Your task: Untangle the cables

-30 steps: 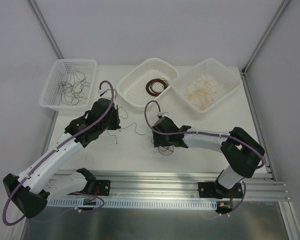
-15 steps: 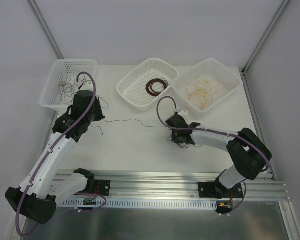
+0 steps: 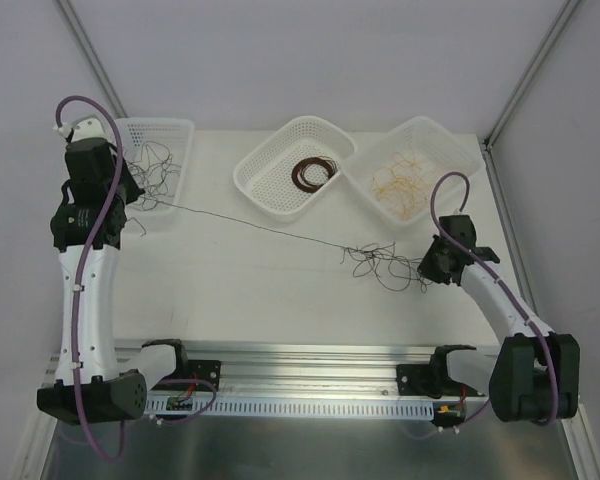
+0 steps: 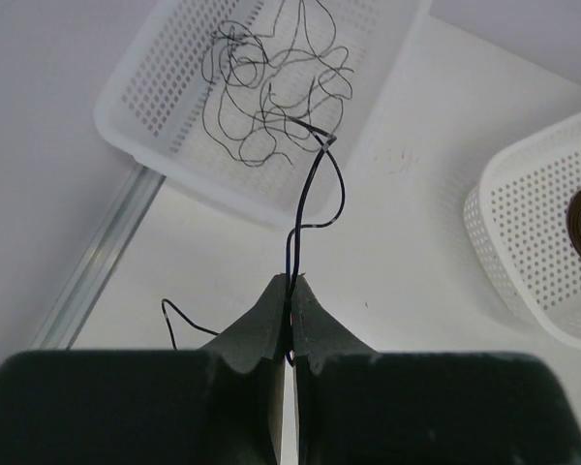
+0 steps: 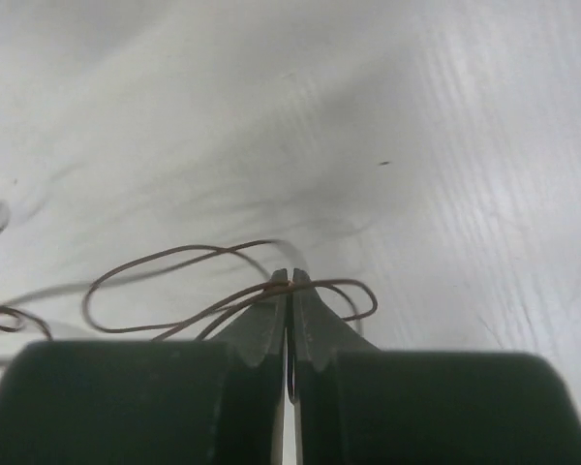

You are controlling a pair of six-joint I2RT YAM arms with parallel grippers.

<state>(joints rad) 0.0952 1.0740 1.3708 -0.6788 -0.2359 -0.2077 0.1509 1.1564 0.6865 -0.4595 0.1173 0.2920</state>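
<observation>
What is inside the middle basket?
A coil of dark brown cable lies in the middle basket, nothing else visible. The floor under the coil is covered; strand count unclear.

Top external camera: mounted high above and behind the arm bases, angled down toward the far wall, distant enough to hold the whole table (image 3: 280,300). Left wrist camera: close behind the left gripper (image 4: 291,283), looking down on the far-left corner, taking in the left basket (image 4: 174,165) and part of the middle basket (image 4: 523,242), both shared with the top view. Right wrist camera: low behind the right gripper (image 5: 290,278), very near the tabletop at right, sharing only surface and the loose dark wire (image 5: 155,260).
</observation>
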